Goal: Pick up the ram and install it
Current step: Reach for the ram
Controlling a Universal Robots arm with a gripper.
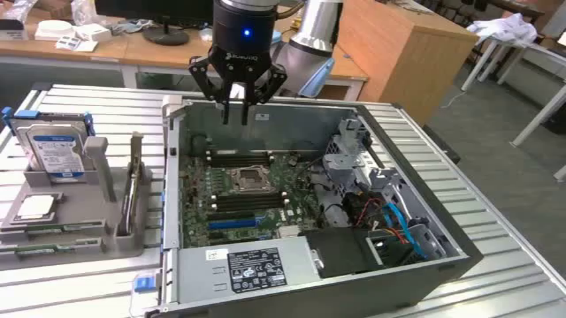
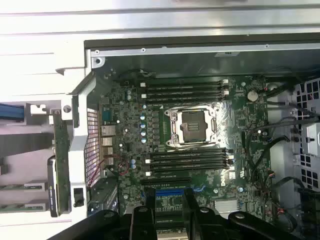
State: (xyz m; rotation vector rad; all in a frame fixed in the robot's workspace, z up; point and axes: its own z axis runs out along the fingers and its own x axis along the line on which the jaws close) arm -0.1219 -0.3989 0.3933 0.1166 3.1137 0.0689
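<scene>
The ram (image 1: 132, 193) is a thin green stick standing on edge at the front of a grey holder (image 1: 106, 232), on the exterior view's left beside the open computer case (image 1: 265, 271). In the wrist view the ram (image 2: 61, 150) shows as a narrow green strip at the lower left edge, outside the case wall. My gripper (image 1: 237, 120) hangs over the far side of the case, well away from the ram. Its fingers stand apart with nothing between them. In the wrist view the gripper (image 2: 170, 196) looks down on the motherboard (image 2: 235, 120), whose black memory slots (image 2: 185, 90) lie on both sides of the processor socket (image 2: 192, 125).
A blue-labelled hard drive (image 1: 57, 149) stands upright in the grey holder and a square silver processor (image 1: 36, 207) lies below it. Another stick of ram lies at the holder's front. Inside the case are a power supply (image 1: 252, 268), drive cage (image 1: 354, 152) and cables (image 1: 398, 225).
</scene>
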